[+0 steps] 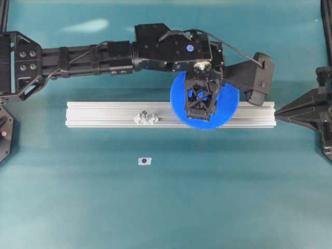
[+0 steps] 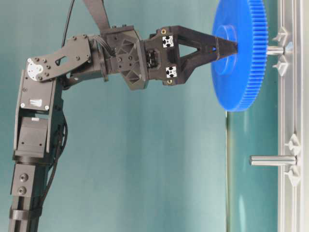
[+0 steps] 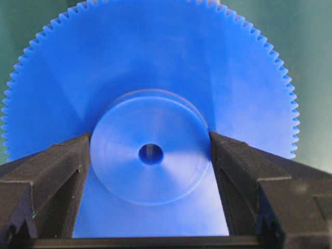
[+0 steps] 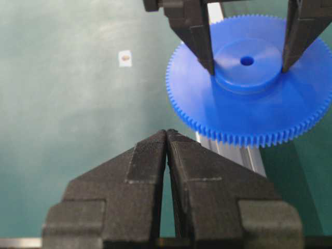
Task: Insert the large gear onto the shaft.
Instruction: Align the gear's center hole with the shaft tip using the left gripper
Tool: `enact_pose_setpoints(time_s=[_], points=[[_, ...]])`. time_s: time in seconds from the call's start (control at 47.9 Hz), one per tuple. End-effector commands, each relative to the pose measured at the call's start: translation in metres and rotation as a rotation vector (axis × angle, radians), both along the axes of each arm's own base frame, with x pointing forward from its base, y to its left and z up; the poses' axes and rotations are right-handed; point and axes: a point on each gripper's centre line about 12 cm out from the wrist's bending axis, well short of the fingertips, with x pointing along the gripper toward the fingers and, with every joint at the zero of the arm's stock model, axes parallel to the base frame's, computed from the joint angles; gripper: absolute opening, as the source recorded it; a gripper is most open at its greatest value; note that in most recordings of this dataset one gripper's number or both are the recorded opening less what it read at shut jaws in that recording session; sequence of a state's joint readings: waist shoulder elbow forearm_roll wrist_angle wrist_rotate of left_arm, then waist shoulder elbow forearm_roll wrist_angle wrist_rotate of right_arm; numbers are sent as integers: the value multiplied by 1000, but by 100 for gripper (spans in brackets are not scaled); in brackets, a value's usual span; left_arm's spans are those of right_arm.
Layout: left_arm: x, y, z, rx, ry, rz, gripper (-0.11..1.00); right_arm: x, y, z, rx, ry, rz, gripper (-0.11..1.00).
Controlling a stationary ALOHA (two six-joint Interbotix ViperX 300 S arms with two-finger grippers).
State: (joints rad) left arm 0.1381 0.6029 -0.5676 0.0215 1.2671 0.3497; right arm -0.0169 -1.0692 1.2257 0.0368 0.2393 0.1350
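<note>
No legible writing; left gripper (image 3: 150,155), spread wide, clamps the big bright-blue toothed plastic gear (image 3: 155,67) by its hub; right gripper (image 4: 166,136) closed, empty.

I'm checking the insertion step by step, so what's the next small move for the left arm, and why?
Probably shift the large gear sideways, toward the bottom of the overhead picture, to line its hole up with the shaft. The left gripper grips the hub, and the table-level view shows the gear held off the rail, the peg's stub showing between them. Whether the tip is in the hole, I can't tell.
</note>
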Motion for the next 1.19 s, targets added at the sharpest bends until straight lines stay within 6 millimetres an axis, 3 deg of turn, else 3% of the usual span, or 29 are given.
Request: enact_pose_setpoints(time_s=[0.0, 0.731, 1.17], points=[[1, 5, 21, 13, -52, 3, 76, 1, 0, 3, 7, -8, -5, 12], [9, -27, 17, -9, -84, 5, 76, 1, -1, 1, 7, -3, -7, 12], [4, -23, 9, -24, -53, 55, 76, 0, 0, 2, 7, -8, -5, 12]])
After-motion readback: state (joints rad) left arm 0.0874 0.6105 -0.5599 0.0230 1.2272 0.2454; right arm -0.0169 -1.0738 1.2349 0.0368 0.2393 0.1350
